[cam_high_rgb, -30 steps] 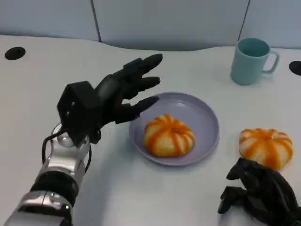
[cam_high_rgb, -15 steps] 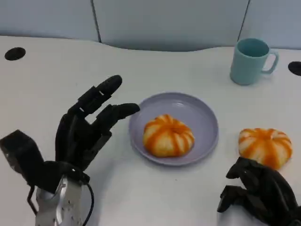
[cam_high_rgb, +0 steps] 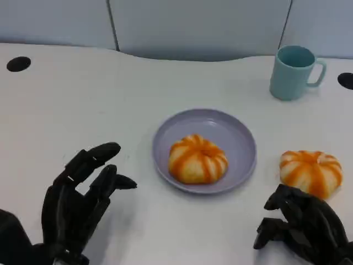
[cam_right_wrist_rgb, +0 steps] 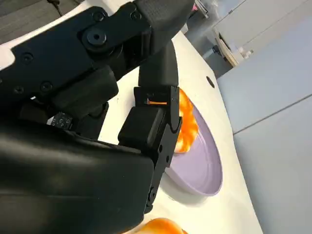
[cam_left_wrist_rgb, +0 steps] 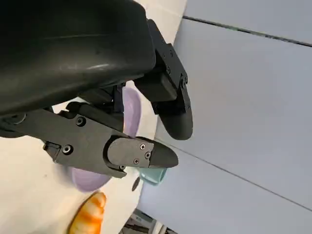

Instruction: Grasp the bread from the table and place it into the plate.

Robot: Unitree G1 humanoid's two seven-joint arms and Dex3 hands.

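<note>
An orange-and-white striped bread roll lies in the lilac plate at the table's middle. A second roll of the same kind lies on the table to the plate's right. My left hand hangs at the lower left, well clear of the plate, fingers partly closed and holding nothing. My right hand rests at the lower right, just in front of the second roll, fingers curled in with nothing in them. The right wrist view shows the plate with the roll in it.
A teal mug stands at the back right, behind the plate. Two black round holes sit near the table's far left and far right edges. A pale wall closes off the back of the white table.
My left hand has drawn back from beside the plate toward the lower left corner, fingers closing. The right hand and both rolls have not moved.
</note>
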